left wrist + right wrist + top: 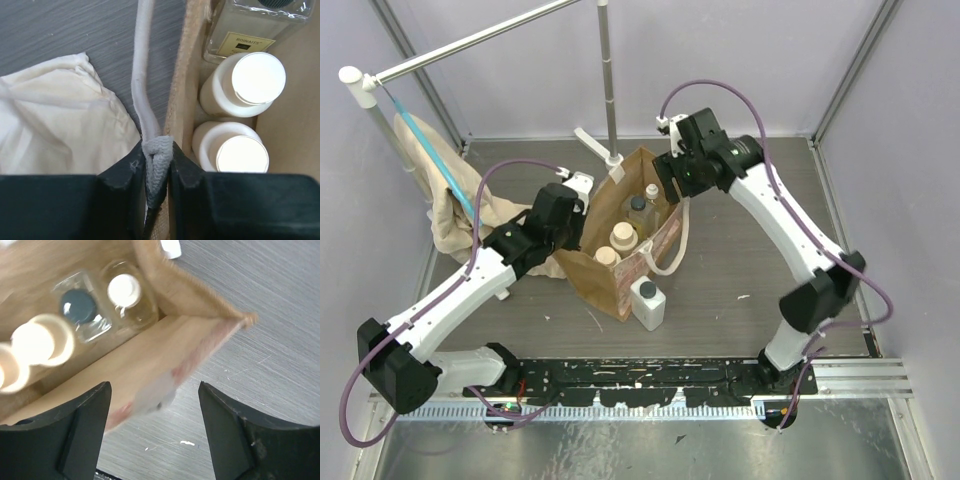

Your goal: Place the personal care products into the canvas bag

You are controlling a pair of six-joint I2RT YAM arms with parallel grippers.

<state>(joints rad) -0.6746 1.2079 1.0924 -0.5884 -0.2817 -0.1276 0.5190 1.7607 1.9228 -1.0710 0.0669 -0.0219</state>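
Four bottles stand upright in a row inside the canvas bag (605,285), which is tan-brown, open at the top and upright on the table (750,260). Reddish print shows on the bag's outer side under the right gripper (152,397).

Two of them are round cream bottles (250,82) with pale flat caps, side by side in the bag corner just beside the left gripper (156,167). Next in the row, farther from that gripper, is a clear square bottle (78,306) with a dark round cap and a small label. A white-capped bottle (124,290) stands last, in the corner below the right gripper. A fifth, the white square bottle (648,303) with a dark cap, stands outside the bag on the table, touching or just beside its near wall, roughly between the two arms.

The left gripper is closed tight on the stitched base of the bag's cream handle (141,75), at the rim, and the cord runs away from its fingers over the table. The right gripper hangs above the opposite end of the bag, jaws spread wide and holding nothing.

A crumpled beige cloth (445,215) lies on the table beside the left gripper, outside the bag, with a blue strap (430,150) rising from it.
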